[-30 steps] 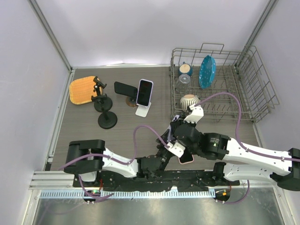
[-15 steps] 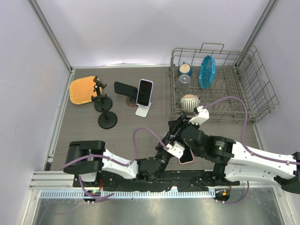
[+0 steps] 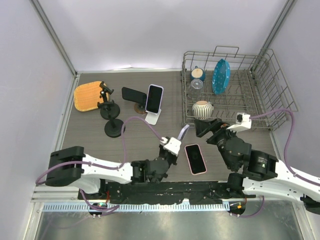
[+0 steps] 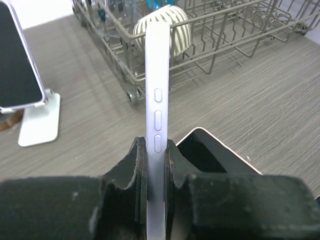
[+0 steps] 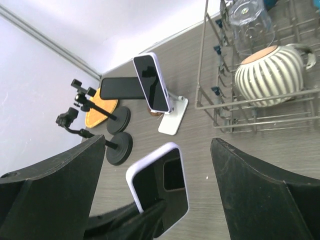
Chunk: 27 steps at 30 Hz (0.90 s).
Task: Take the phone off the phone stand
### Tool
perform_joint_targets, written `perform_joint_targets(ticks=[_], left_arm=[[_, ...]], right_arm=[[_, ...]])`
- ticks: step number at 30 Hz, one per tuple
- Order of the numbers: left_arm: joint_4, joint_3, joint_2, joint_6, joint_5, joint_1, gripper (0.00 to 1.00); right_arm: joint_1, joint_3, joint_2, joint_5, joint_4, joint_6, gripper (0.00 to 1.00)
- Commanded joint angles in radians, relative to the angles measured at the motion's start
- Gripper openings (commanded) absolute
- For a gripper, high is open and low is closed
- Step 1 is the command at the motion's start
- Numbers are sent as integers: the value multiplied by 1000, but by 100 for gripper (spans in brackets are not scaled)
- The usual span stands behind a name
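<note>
Your right gripper (image 5: pixel 157 142) has just let go and drawn back toward the dish rack (image 3: pixel 260 107) with its jaws wide and empty. Your left gripper (image 4: pixel 156 151) has clamped onto the lavender phone (image 4: pixel 157 75), held edge-on in front of the rack's near left corner beside a pink-cased phone (image 3: pixel 195 158) lying flat, so the handover looks done. Another phone (image 3: pixel 154 98) still leans on the white stand (image 3: pixel 152 119) left of the rack, so the task may not be finished. The rack holds a striped mug (image 5: pixel 272 75) on its side, a clear glass (image 5: pixel 245 20), a blue cup (image 3: pixel 197 74) and a blue plate (image 3: pixel 220 76) on edge.
</note>
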Motion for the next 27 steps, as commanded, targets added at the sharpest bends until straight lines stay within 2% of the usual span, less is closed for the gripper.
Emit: perform_joint_targets(ticks=[1,7,15,27], left_arm=[[-281,3,-119,-420,155,111,0],[-401,-30,-188,-691,341,223,0],[-409,-81,-155,-986,494,289,0],[-144,-179,9,-1303,596,298,0]], right_arm=[[1,-4,-45,90,-23,-54,92],[1,-19,-99,134,-72,-56,92],[1,-36,-143,162,-98,-50,91],[1,-41,-151,173,-113,-40,90]])
